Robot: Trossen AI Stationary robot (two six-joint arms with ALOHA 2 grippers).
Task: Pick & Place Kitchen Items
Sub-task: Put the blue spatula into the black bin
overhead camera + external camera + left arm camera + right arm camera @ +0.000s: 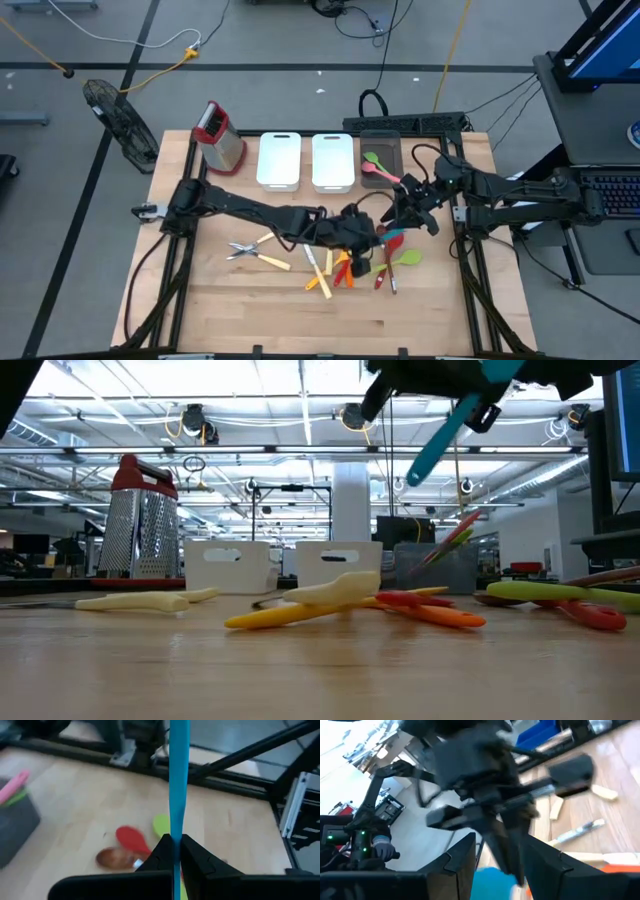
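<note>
A robotics lab or workshop is showing here: a wooden table (pixel 250 300) is sitting on a grey concrete floor (pixel 80 150) with cables (pixel 120 40) trailing across it, while ceiling trusses (pixel 250 450) and strip lights are running overhead, a keyboard (pixel 612 195) sitting alongside

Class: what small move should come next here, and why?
Probably the left gripper carries the long blue plastic utensil toward the dark rectangular bin: it is clamped shut on it, clear of the wooden table, the right gripper close beside; a green spoon and a pink utensil already lie in that bin.
</note>
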